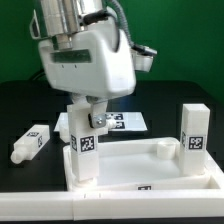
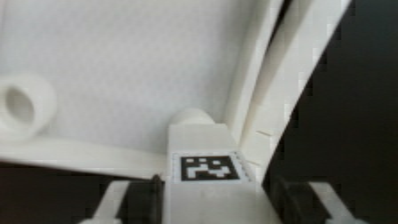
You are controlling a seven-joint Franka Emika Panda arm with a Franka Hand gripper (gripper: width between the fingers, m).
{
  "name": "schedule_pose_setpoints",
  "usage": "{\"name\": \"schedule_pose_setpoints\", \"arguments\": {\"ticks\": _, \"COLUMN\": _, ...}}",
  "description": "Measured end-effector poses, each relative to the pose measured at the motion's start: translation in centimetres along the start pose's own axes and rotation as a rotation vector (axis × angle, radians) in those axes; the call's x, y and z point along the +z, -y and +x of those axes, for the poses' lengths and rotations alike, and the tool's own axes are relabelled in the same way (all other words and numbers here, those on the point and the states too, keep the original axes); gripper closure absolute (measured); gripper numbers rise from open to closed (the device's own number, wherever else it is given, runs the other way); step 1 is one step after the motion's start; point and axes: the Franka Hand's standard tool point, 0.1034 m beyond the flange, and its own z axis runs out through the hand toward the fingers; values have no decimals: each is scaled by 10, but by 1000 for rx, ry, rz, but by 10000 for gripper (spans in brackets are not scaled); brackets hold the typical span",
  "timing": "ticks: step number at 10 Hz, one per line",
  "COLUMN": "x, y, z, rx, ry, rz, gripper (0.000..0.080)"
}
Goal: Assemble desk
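Likely light, stiff and slick, the desk's rimmed panel (image 1: 140, 168) lies across the lower frame on the table (image 1: 20, 100); its upright leg (image 1: 86, 140), lower left, wants holding by its flat sides. The claw (image 1: 88, 112) straddles it, fingers (image 2: 125, 203) closed, pinching it.

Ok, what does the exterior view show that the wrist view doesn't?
Only the exterior view shows the lying leg, the far upright leg at the exterior view's right, and the marker board. Both views show the panel's round hole. Both show the desk panel, the gripper, and the tagged leg standing right below it.
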Motion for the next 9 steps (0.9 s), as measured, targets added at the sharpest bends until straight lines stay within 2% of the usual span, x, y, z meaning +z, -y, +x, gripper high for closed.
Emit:
{"name": "schedule_pose_setpoints", "arguments": {"ticks": 2, "x": 4, "y": 2, "z": -7, "rx": 292, "ry": 8, "rz": 1, "gripper": 506}}
{"name": "schedule_pose_setpoints", "arguments": {"ticks": 4, "x": 4, "y": 2, "z": -7, "rx": 245, "ry": 9, "rz": 2, "gripper": 506}}
{"name": "schedule_pose_setpoints", "arguments": {"ticks": 5, "x": 3, "y": 2, "z": -5, "rx": 121, "ry": 0, "rz": 4, "gripper": 438}}
{"name": "schedule_pose_setpoints", "arguments": {"ticks": 6, "x": 2, "y": 3, "z": 0, "rx": -133, "ry": -15, "rz": 18, "gripper": 253}}
{"name": "schedule_pose_setpoints", "arguments": {"ticks": 7, "x": 2, "y": 0, "z": 2, "rx": -299, "ry": -9, "rz": 9, "gripper": 253}}
{"name": "schedule_pose_setpoints", "arguments": {"ticks": 8, "x": 2, "y": -2, "z": 0, "rx": -378, "ry": 0, "rz": -5, "gripper": 172}}
{"name": "schedule_pose_setpoints", "arguments": {"ticks": 9, "x": 2, "y": -1, "z": 0, "rx": -448, "ry": -2, "rz": -4, "gripper": 172}}
